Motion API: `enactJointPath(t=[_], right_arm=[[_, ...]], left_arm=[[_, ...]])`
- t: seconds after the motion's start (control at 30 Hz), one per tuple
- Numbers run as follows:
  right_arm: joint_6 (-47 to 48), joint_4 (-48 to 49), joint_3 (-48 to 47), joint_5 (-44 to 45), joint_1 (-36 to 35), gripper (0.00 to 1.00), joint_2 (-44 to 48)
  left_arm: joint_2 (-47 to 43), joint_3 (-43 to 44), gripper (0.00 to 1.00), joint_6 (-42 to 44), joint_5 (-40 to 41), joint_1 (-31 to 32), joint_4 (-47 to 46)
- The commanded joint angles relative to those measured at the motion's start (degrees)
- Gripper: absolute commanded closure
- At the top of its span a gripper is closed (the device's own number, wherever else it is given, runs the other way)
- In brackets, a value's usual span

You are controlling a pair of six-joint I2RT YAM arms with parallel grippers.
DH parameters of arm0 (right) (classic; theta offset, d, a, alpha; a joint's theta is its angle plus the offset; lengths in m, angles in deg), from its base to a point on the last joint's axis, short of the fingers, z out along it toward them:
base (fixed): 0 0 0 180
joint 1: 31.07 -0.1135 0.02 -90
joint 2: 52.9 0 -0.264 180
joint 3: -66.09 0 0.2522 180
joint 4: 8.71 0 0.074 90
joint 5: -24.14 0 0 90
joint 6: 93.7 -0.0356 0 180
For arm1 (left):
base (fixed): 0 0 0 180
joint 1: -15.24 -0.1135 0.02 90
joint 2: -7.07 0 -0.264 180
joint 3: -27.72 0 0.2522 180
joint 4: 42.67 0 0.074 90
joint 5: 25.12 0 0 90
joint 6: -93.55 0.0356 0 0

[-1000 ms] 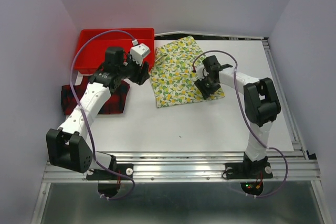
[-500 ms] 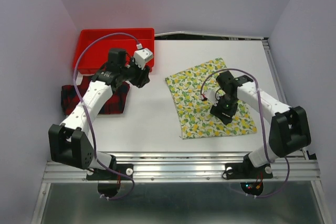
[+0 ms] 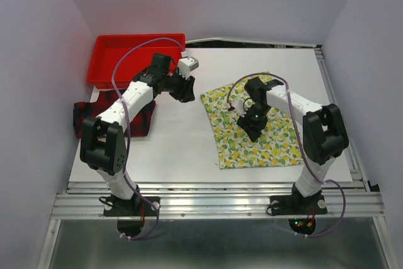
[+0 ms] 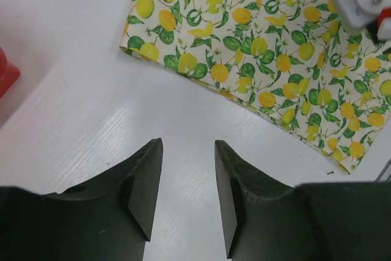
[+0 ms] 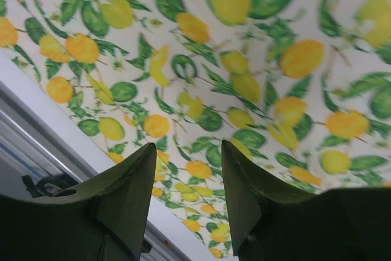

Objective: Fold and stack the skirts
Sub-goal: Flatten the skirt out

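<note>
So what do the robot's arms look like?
The left arm and right arm are white tubes with chunky black joints, each trailing a thin purple cable. The left pincer and right pincer each have two dark, wedge-shaped fingers. A small white box sits at the left wrist.

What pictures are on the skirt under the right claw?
The skirt has yellow lemons and green leaves; the right wrist view shows it best.
</note>
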Motion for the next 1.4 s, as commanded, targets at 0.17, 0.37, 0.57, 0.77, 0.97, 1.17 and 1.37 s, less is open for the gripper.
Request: enactJointPath(t=[0.17, 0.37, 0.57, 0.77, 0.97, 1.17, 1.37], right_arm=[[-9.16, 5.92, 2.53, -7.91, -11.26, 0.49, -4.54], [-21.37, 14.17, -2.65, -13.46, -14.78, 0.49, -13.24], [-32.63, 21.92, -16.35, -14.69, -15.31, 0.46, -21.77], [-27.55, 16.92, -21.82, -17.59, -15.31, 0.3, -13.64], [-17.97, 13.31, -12.08, -4.08, -15.31, 0.3, -2.98], [-17.95, 15.58, -7.14, 0.51, -15.31, 0.4, -8.67], [-17.87, 19.9, -4.6, 5.88, -16.37, 0.51, -13.69]], left_arm=[[4.47, 8.32, 0.54, -3.37, 0.28, -2.34, 2.82], [6.67, 11.14, 0.56, -3.37, 1.41, -5.24, 3.44], [8.78, 13.87, 0.56, -4.95, 0.28, -8.4, 3.97], [8.34, 15.71, 0.55, 0.73, -0.68, -9.02, 6.59], [12.29, 23.0, 0.55, 7.17, -0.25, -8.32, 10.91], [13.09, 21.44, 0.55, 3.22, -1.92, -8.41, 8.46], [10.54, 19.76, 0.55, 2.78, -1.22, -8.41, 7.84]])
